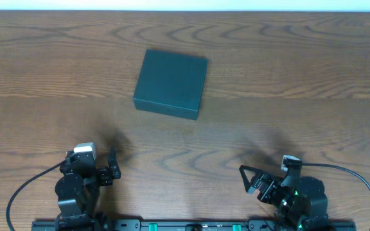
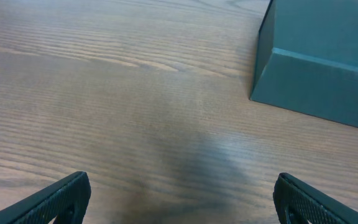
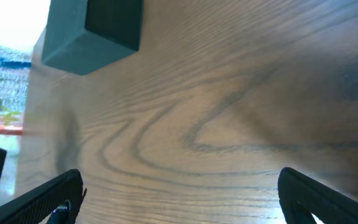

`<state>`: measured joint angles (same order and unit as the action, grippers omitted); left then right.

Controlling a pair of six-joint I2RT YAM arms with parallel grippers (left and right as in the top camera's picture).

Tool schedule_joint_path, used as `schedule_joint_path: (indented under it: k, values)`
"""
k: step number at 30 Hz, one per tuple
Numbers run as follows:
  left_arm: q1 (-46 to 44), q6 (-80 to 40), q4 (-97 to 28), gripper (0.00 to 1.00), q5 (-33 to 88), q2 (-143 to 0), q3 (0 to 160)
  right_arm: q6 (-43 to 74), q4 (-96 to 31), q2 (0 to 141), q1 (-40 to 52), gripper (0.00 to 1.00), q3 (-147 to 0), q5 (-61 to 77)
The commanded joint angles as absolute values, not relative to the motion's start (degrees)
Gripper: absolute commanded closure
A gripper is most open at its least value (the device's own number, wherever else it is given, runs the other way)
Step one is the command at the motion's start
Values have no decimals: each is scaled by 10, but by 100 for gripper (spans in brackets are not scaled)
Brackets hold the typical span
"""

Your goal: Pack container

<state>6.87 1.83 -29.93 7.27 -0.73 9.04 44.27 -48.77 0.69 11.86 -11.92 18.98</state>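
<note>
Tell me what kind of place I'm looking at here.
Likely a robotics lab workbench: a left arm and right arm sit at one edge of a wood-grain table, with a dark teal container set out on it.

Wood-grain table bearing one closed box.
The brown table (image 1: 300, 77) carries a dark teal-green container (image 1: 171, 84), lid on, lying flat and turned slightly askew. It sits ahead and right of the left gripper (image 2: 182, 190), and ahead and left of the right gripper (image 3: 179, 190), well apart from both.
</note>
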Motion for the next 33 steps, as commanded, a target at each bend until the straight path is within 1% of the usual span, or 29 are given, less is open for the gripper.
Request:
schedule_joint_path:
  k: [1, 2, 3, 5, 6, 8, 10, 11, 16, 33]
  values:
    - [69, 28, -298, 5, 69, -3, 82, 421, -479, 3, 121, 1, -112, 140]
    - [69, 28, -298, 5, 69, -3, 82, 405, -456, 3, 121, 1, -112, 127]
    - [69, 28, -298, 5, 69, -3, 82, 359, -415, 3, 121, 1, -112, 123]
    - [69, 28, -298, 5, 69, -3, 82, 229, -330, 3, 121, 1, -111, 137]
    - [69, 28, -298, 5, 69, -3, 82, 142, -292, 3, 121, 1, -110, 154]
    - [69, 28, -298, 5, 69, -3, 82, 37, -260, 3, 121, 1, -106, 170]
    - [69, 28, -298, 5, 69, -3, 82, -20, -248, 3, 121, 1, -87, 163]
    - [69, 28, -298, 5, 69, -3, 82, -27, -233, 3, 121, 1, -66, 156]
    - [69, 28, -298, 5, 69, -3, 82, -59, -218, 3, 121, 1, -65, 133]
    - [69, 28, -298, 5, 69, -3, 82, -59, -219, 3, 121, 1, -65, 133]
